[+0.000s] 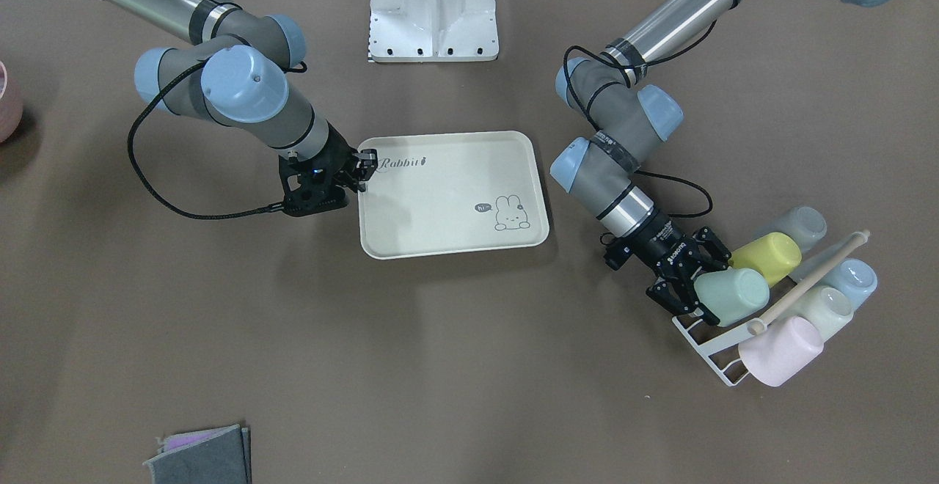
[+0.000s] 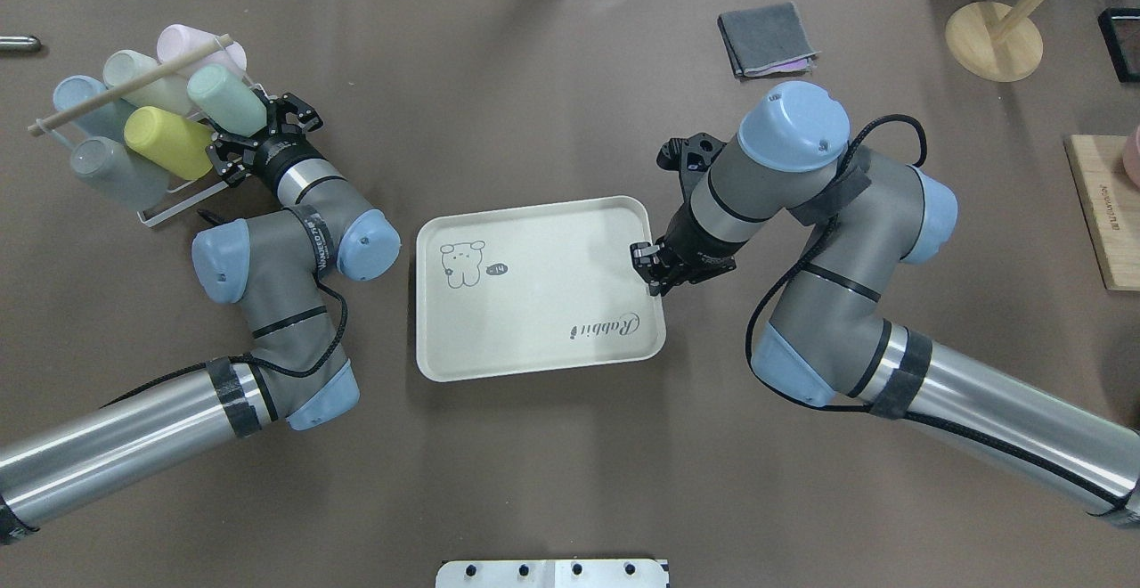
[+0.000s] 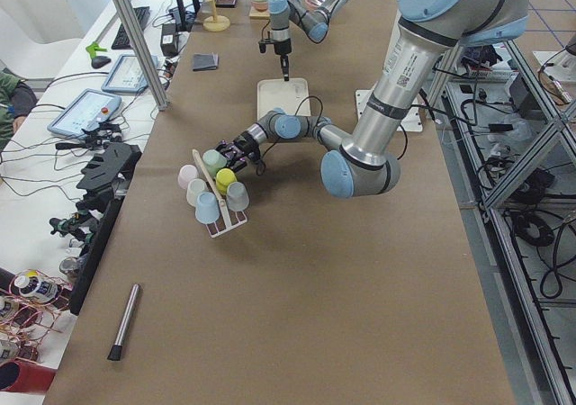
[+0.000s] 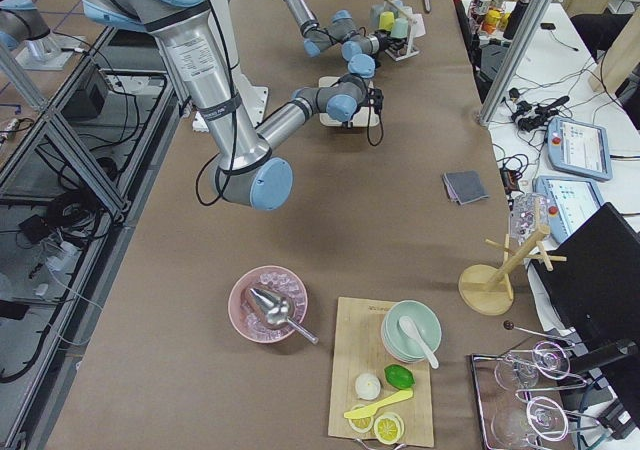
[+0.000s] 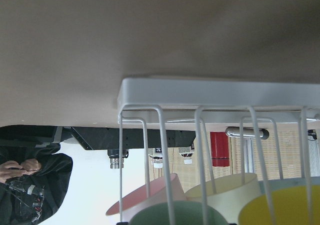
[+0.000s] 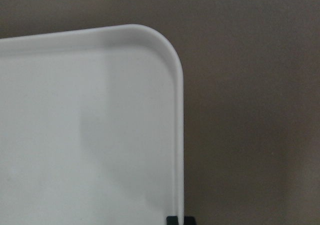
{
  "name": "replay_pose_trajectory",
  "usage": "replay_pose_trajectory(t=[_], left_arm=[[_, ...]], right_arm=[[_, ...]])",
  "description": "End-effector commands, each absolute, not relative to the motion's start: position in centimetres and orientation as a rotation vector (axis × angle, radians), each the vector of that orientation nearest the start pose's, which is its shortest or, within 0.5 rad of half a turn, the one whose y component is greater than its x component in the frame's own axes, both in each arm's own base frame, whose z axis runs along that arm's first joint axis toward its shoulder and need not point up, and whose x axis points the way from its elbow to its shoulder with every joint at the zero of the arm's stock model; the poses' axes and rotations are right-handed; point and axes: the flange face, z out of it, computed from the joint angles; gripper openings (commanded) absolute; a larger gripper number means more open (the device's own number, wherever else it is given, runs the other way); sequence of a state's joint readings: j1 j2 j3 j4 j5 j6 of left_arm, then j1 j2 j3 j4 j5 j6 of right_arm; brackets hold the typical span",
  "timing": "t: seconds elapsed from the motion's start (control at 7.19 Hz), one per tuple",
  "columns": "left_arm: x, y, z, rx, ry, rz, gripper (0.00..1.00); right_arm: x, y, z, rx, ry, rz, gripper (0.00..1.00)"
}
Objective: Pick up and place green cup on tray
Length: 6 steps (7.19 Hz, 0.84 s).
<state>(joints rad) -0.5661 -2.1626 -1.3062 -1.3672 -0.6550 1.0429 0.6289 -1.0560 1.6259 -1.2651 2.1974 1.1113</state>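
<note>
Counter [image 2: 552,463]: tray [image 2: 534,303] centre. Rack [image 2: 165,208] far left, cups lying stacked. Green cup [image 2: 223,96] in rack, beside yellow cup [image 2: 169,142], near wooden rod [image 2: 134,82]. Left tool [image 2: 251,129] clamped round cup's end. Right tool [image 2: 655,269] looks closed on tray rim.

Risks: shallow pinch slipping on tapered wall; pull-out snagging rod, dragging neighbours, tipping rack.

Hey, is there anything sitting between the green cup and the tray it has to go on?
Nothing visible does: only bare table lies between the green cup, on the rack, and the tray. The yellow cup sits beside it, not on the tray's side.
</note>
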Motion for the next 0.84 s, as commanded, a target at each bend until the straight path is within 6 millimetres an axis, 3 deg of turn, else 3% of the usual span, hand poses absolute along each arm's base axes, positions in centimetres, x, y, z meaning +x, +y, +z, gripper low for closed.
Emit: replay_pose_trajectory(t=[0.0,0.7], left_arm=[[48.5,-56.2,44.0,0.154,-1.091,1.866,0.52],[45.8,-55.0,43.5,0.168,-1.143,1.882,0.52]], right_arm=[[-49.3,-41.8,31.3,-0.076,-1.012,-0.147,0.00],[-50.8,-40.8,32.0,-0.096,-0.987,-0.125,0.00]])
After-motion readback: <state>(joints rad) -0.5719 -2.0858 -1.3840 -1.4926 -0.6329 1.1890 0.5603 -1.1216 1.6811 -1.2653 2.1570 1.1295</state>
